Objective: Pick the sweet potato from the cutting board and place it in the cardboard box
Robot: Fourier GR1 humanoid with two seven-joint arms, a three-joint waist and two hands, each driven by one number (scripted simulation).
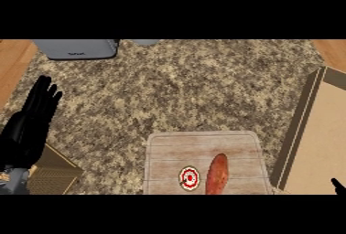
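The sweet potato (217, 174) lies on the cutting board (202, 146), in its right half towards the near edge, long axis running away from the robot. A small red-and-white disc (189, 177) sits just to its left on the same board.

It looks like a stiff, dense root, tapered at both ends, so probably fairly heavy for its size. Its dry skin should not be slippery, though the rounded shape may roll. The thick middle, taken across its width, seems the best hold.

The cardboard box (317, 137) stands just right of the board on the stone surface (202, 91).

The left hand (34, 119) rests well left of the board, fingers straight and spread apart. Only a tip of the right hand (336, 185) shows right of the board, so whether it is spread or closed cannot be told.
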